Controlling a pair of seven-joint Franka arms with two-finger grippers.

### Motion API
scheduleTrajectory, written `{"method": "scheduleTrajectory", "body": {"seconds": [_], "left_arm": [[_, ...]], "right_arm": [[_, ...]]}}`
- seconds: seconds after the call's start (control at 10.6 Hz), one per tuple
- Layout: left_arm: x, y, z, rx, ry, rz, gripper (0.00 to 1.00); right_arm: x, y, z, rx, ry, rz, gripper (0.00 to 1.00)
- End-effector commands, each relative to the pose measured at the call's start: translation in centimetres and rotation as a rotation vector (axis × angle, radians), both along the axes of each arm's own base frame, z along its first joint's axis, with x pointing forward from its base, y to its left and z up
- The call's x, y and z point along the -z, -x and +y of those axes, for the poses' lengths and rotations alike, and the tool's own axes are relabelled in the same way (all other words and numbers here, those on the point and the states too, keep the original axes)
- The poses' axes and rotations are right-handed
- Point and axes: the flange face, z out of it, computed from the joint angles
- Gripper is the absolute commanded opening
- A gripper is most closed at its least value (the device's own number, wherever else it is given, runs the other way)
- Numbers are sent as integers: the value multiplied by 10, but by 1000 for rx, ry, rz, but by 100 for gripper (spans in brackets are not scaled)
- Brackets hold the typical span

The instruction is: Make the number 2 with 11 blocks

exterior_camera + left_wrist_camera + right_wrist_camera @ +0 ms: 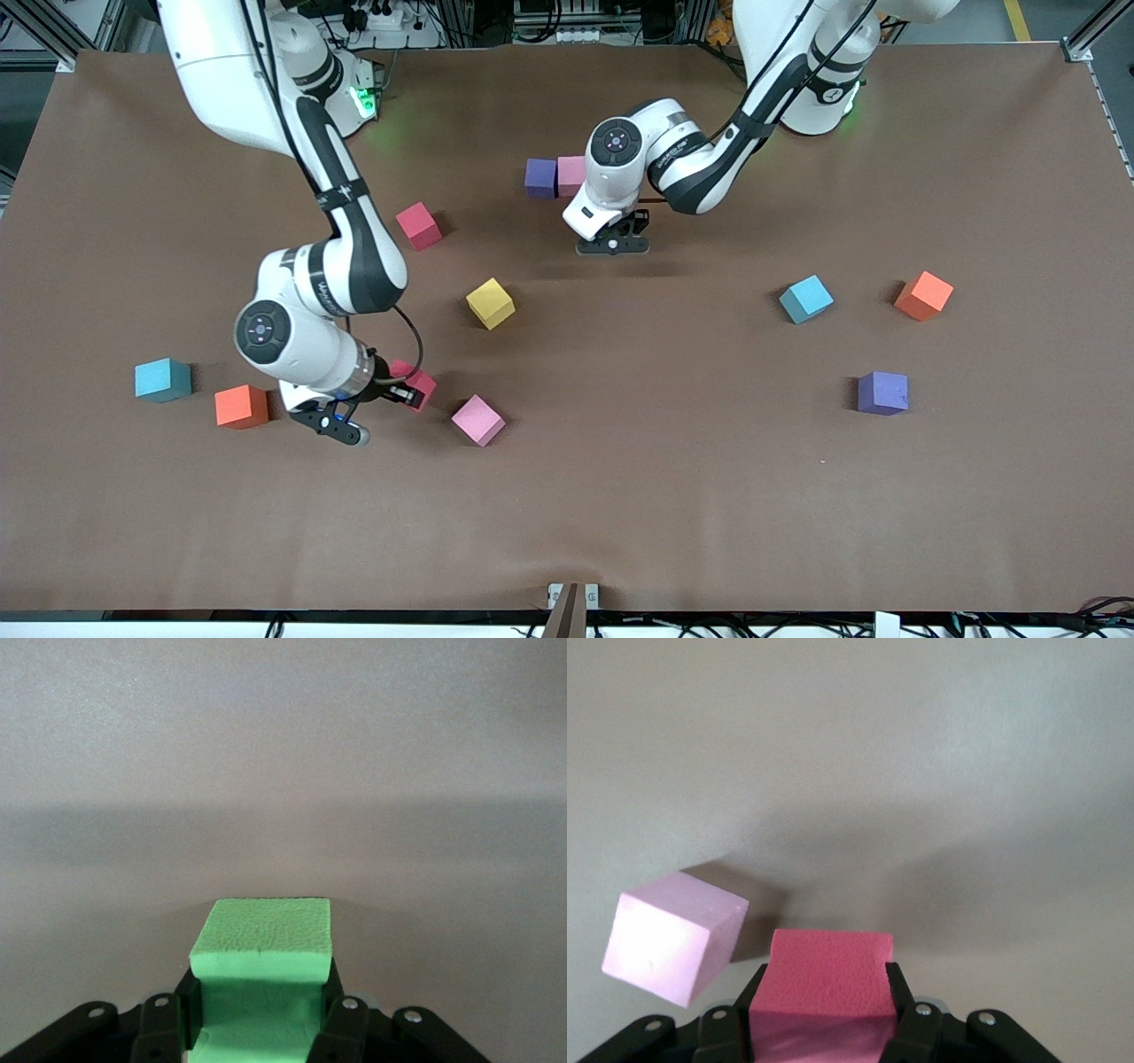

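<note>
My left gripper (261, 994) is shut on a green block (262, 939); in the front view this gripper (613, 245) hangs low over the table close to a purple block (539, 177) and a pink block (571, 175) that touch side by side, and the green block is hidden there. My right gripper (826, 994) is shut on a red block (829, 974). In the front view it (403, 390) holds that red block (418, 385) low over the table beside a loose pink block (478, 420), the pink cube (669, 939) in the right wrist view.
Loose blocks lie around: red (418, 225), yellow (490, 303), light blue (163, 380) and orange (241, 407) toward the right arm's end; light blue (805, 299), orange (923, 295) and purple (882, 392) toward the left arm's end. A brown mat (620, 496) covers the table.
</note>
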Motion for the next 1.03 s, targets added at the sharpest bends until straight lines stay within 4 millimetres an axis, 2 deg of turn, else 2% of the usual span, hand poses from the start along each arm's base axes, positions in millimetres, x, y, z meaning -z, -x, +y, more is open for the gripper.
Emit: {"method": "scheduleTrajectory", "body": {"seconds": [0.0, 0.19, 0.28, 0.38, 0.47, 0.75, 0.94], "left_arm": [[-3, 9, -3, -8, 3, -6, 38], [-2, 11, -4, -3, 0, -3, 38], [-2, 11, -4, -3, 0, -3, 42], [0, 12, -4, -5, -3, 0, 75], [3, 13, -3, -6, -8, 6, 100], [1, 13, -2, 0, -20, 10, 100], [-22, 9, -3, 10, -8, -20, 100]], "right_arm": [[-18, 11, -12, -158, 34, -1, 48], [-25, 12, -12, -202, 46, -8, 48], [-27, 13, -11, -205, 45, 0, 48], [-29, 13, -12, -206, 44, -3, 48], [-30, 13, -12, -209, 43, -5, 48], [-33, 16, -7, -186, 35, 3, 48], [-35, 16, -4, -143, 35, 4, 48]]}}
